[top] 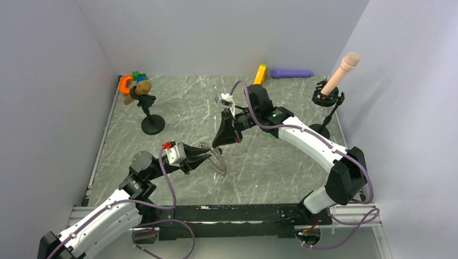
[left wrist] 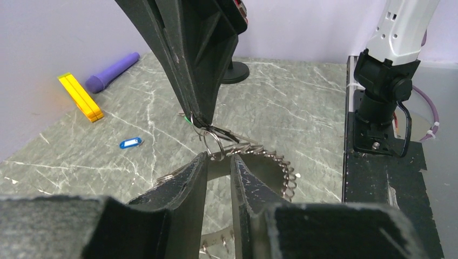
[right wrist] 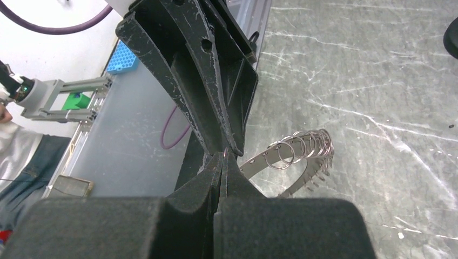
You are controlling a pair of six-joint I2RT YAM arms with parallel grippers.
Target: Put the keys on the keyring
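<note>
The keyring [left wrist: 270, 159], a dark band loop edged with small metal rings, hangs in the air between my grippers. My left gripper [left wrist: 219, 157] is part open at the loop's top, the band crossing a narrow gap between the tips. My right gripper [left wrist: 195, 120] reaches in nearly level from the right, shut. A sliver of a green key [left wrist: 188, 120] shows at its tip, and a split ring [left wrist: 213, 141] hangs against the band. In the right wrist view its tips [right wrist: 224, 155] meet just beside the keyring [right wrist: 294, 148]. A blue key [left wrist: 130, 143] lies flat on the table, apart from both grippers.
A yellow block [top: 260, 74] and a purple cylinder [top: 291, 73] lie by the back wall. An orange horseshoe piece [top: 126, 83] sits at the back left by a black stand [top: 151, 124]. Another stand [top: 327, 97] holding a pink rod is at the right.
</note>
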